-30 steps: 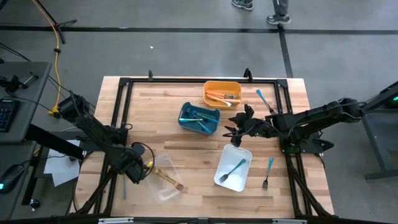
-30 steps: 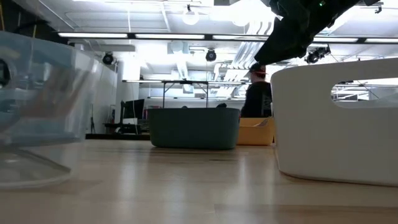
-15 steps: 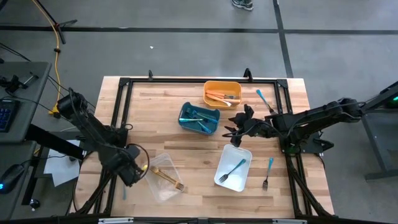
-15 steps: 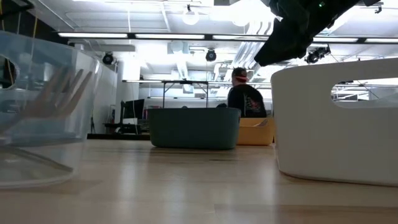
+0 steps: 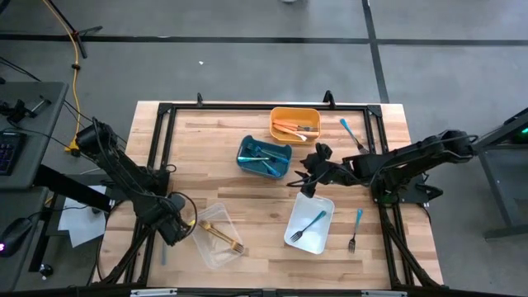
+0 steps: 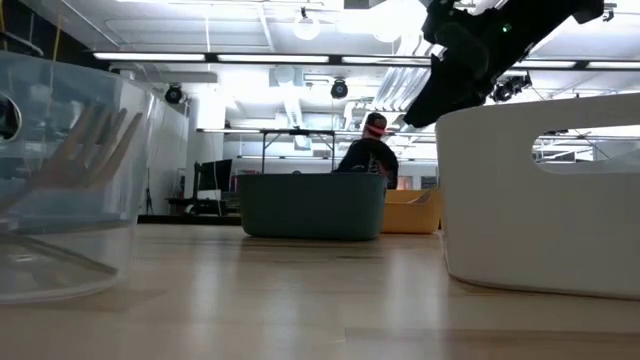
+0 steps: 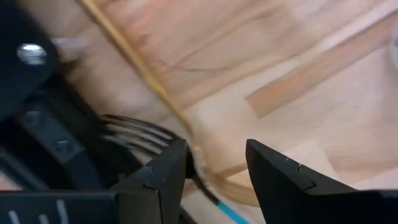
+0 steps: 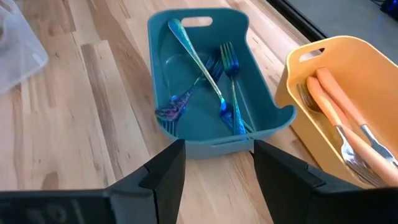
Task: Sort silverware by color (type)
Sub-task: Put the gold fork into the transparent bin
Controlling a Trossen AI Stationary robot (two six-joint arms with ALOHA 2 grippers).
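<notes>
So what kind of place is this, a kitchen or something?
More likely a robotics lab or workshop: two robot arms work at a framed wooden table on a bare concrete floor, and the low view shows an open hall with ceiling strip lights.

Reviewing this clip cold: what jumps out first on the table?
Four bins cluster mid-table: an orange bin at the far edge holding salmon-handled pieces, a blue bin beside it with iridescent cutlery, a white bin holding one teal fork, and a clear bin with gold pieces. The right gripper hangs open between the blue and white bins; the left gripper sits by the clear bin.
</notes>
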